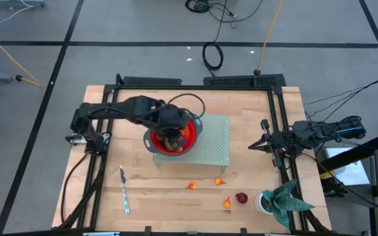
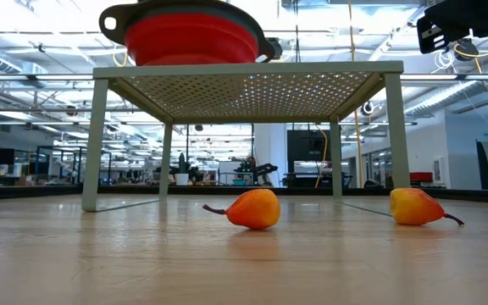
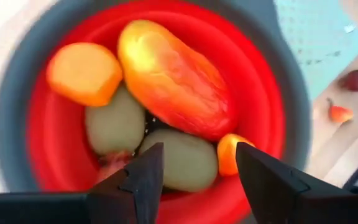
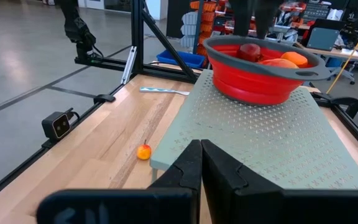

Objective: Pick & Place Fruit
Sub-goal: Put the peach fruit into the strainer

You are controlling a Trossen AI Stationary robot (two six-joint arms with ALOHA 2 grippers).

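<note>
A red bowl with a grey rim [image 1: 172,137] stands on a pale green perforated stand [image 1: 209,141]. The left wrist view shows what lies in it: a long red-orange piece [image 3: 173,78], an orange piece [image 3: 84,71], two brownish-green kiwis [image 3: 182,158], a small orange one [image 3: 229,154] and a dark red one partly behind a finger. My left gripper [image 3: 197,177] hangs open just above the bowl's fruit, fingers pointing down. Three small orange pieces [image 1: 192,186] and a dark red round one [image 1: 241,197] lie on the table near its near edge. My right gripper [image 1: 253,145] waits shut at the table's right side.
A silver knife [image 1: 124,190] lies near the table's near-left corner. A leafy plant in a white pot [image 1: 277,202] stands at the near-right corner. In the low view, two orange pieces [image 2: 254,208] [image 2: 416,206] lie in front of the stand's legs [image 2: 93,144].
</note>
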